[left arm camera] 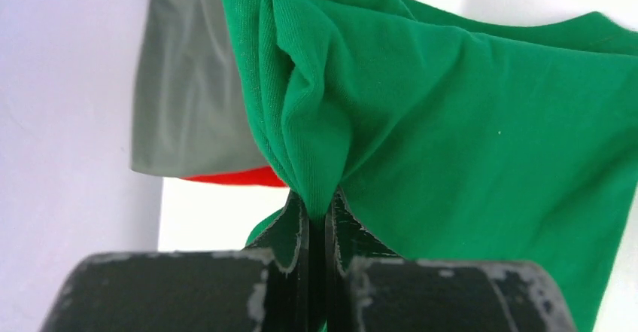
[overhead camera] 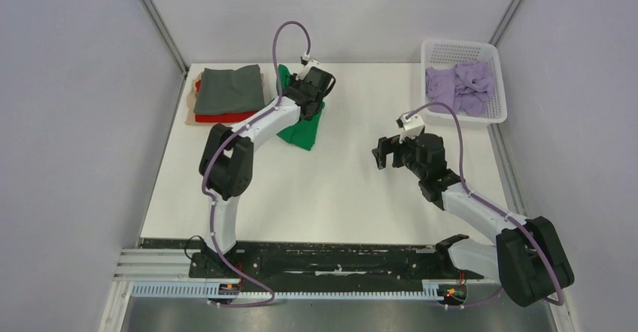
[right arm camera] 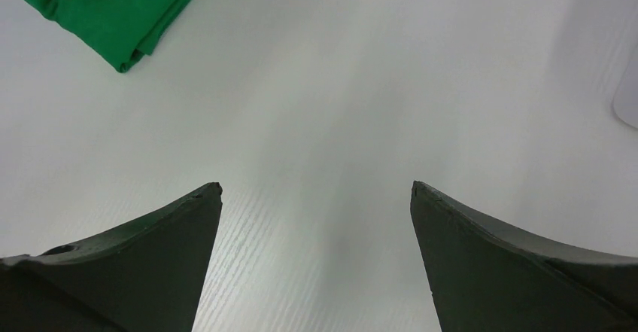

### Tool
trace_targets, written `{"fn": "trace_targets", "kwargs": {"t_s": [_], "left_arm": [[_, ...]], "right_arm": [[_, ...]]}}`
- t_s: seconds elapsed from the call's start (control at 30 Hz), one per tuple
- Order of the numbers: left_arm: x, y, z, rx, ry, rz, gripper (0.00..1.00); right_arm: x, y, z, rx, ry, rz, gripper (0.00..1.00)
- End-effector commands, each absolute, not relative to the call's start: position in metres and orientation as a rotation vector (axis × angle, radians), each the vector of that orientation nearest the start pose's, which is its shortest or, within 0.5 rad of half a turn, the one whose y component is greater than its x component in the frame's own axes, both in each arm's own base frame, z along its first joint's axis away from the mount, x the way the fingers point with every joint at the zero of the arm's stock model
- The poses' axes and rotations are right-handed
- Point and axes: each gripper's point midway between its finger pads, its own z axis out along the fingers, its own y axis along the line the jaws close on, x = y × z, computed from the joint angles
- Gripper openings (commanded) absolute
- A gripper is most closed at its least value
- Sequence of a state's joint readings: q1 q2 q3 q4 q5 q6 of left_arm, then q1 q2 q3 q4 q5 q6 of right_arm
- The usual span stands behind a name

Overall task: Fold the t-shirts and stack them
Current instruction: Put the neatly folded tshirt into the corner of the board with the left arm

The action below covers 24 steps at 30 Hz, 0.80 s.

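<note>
My left gripper (overhead camera: 316, 85) is shut on a fold of the bright green t-shirt (overhead camera: 299, 130), which hangs from it to the table right of the stack. In the left wrist view the green t-shirt (left arm camera: 466, 121) bunches between the closed fingers (left arm camera: 290, 230). The stack at the back left has a folded dark grey t-shirt (overhead camera: 229, 89) on top, a red one (overhead camera: 242, 117) under it and a tan edge (overhead camera: 186, 114) at the bottom. The lilac t-shirt (overhead camera: 459, 86) lies crumpled in the basket. My right gripper (overhead camera: 387, 153) is open and empty over the bare table; the green t-shirt's corner (right arm camera: 113, 8) shows in its view.
A white mesh basket (overhead camera: 499, 83) stands at the back right corner. The white table (overhead camera: 338, 189) is bounded by grey walls on the left, right and back. A black rail with the arm bases runs along the near edge.
</note>
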<state>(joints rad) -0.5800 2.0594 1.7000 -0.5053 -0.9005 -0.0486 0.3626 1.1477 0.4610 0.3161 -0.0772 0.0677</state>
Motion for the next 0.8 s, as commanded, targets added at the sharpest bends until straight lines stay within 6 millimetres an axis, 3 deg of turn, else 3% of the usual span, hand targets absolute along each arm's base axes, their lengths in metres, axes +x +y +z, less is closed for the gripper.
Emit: {"fn": "trace_targets", "kwargs": {"t_s": [0.0,0.37,0.77], "left_arm": [[0.503,-0.130,0.210,0.232,1.987,0.859,0.02],[0.525,-0.091,0.273,0.187,1.960,0.841,0.02],[0.521,-0.086,0.324,0.118,1.934,0.751,0.02]], "right_arm": [[0.333,0.135,0.126,-0.336,1.894,0.308,0.98],[0.334,0.131,0.121,-0.334,1.922,0.286,0.98],[0.335,0.128,0.116,-0.319,1.953,0.268,0.98]]}}
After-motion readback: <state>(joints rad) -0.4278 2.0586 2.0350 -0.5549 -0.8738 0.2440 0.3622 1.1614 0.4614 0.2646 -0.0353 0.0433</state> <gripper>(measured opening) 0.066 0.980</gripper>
